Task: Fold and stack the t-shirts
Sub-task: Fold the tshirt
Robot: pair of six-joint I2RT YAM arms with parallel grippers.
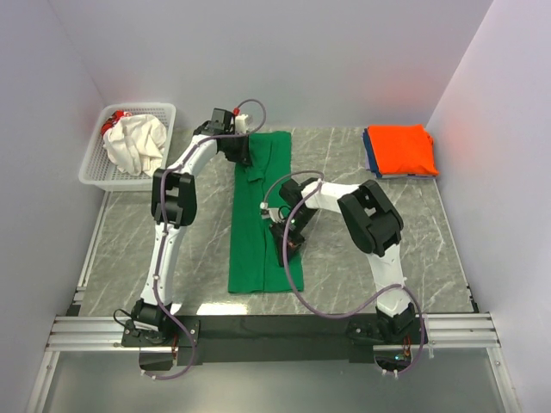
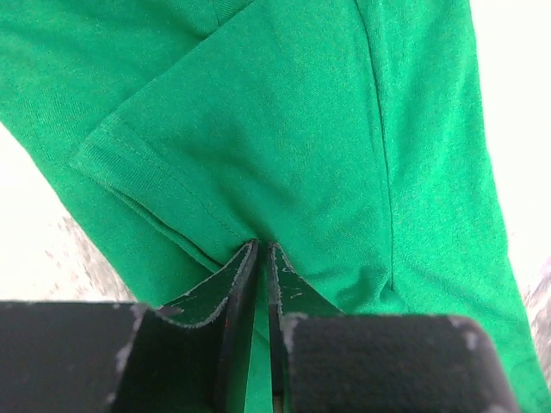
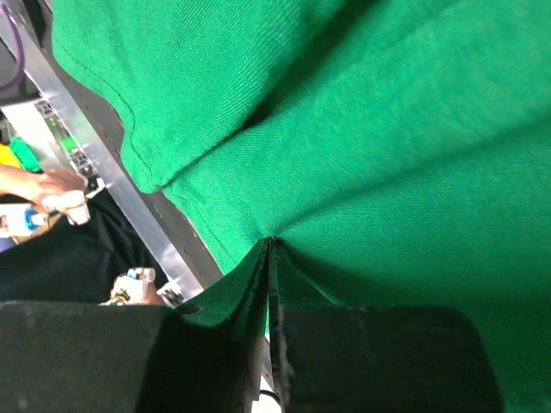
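Observation:
A green t-shirt (image 1: 258, 245) lies as a long narrow strip down the middle of the table, its sleeve hem (image 2: 155, 185) folded over the body. My left gripper (image 1: 244, 157) sits at the strip's far end, shut on a pinch of green cloth (image 2: 263, 245). My right gripper (image 1: 289, 241) is at the strip's right edge, lower down, also shut on a fold of the green t-shirt (image 3: 269, 241). At the back right, a folded orange t-shirt (image 1: 400, 148) rests on a folded blue one (image 1: 368, 160). A cream-white t-shirt (image 1: 138, 144) is bunched in the basket.
The white lattice basket (image 1: 93, 172) stands at the back left corner, with something red (image 1: 112, 125) beside the cream cloth. Grey walls close in the table on three sides. The metal rail (image 1: 275, 329) with both arm bases runs along the near edge.

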